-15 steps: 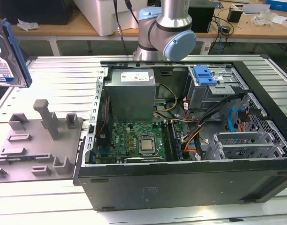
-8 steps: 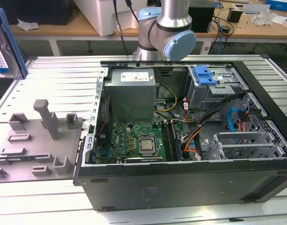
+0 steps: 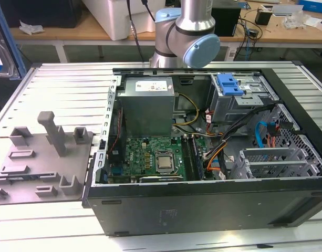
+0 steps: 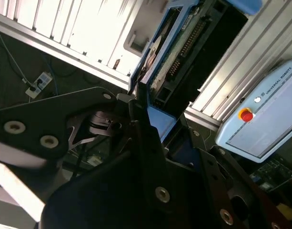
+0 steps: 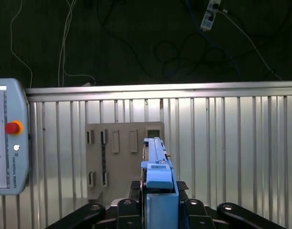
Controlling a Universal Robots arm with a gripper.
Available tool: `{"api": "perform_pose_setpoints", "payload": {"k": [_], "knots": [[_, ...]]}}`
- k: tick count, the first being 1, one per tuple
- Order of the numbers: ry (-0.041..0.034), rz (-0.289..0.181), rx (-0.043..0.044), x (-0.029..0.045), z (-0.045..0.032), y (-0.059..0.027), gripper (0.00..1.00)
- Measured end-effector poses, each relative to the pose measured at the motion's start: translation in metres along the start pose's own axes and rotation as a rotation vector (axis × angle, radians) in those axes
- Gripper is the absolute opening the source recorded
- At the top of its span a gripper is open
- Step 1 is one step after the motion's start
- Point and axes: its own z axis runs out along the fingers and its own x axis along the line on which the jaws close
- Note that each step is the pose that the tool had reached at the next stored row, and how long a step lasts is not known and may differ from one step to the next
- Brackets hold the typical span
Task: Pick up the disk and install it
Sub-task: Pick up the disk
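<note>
The disk [image 5: 156, 155] stands edge-on, clamped by its blue carrier [image 5: 160, 179] in the gripper [image 5: 159, 193] and held clear above the ribbed worktop [image 5: 231, 143]. In both wrist views its free edges have open air around them. Straight beyond the gripper lies a grey slotted fixture plate [image 5: 117, 162], apart from the disk. A teach pendant [image 5: 7, 138] sits off to one side. In the exterior view, wiring [image 3: 224, 142] crowds the open computer case [image 3: 203, 210] beside its drive cage [image 3: 239, 100].
</note>
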Motion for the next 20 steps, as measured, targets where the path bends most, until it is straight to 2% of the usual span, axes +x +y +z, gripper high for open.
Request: {"api": "perform_pose_setpoints", "payload": {"k": [4, 17, 19, 20], "knots": [[0.0, 0.0, -0.0001, 0.0005, -0.0095, 0.0, 0.37], [0.0007, -0.001, 0.0002, 0.0009, -0.0108, -0.0003, 0.37], [0.0005, -0.001, 0.0004, 0.0017, -0.0114, -0.0018, 0.37], [0.0006, -0.001, 0.0002, 0.0026, -0.0123, -0.0053, 0.37]]}}
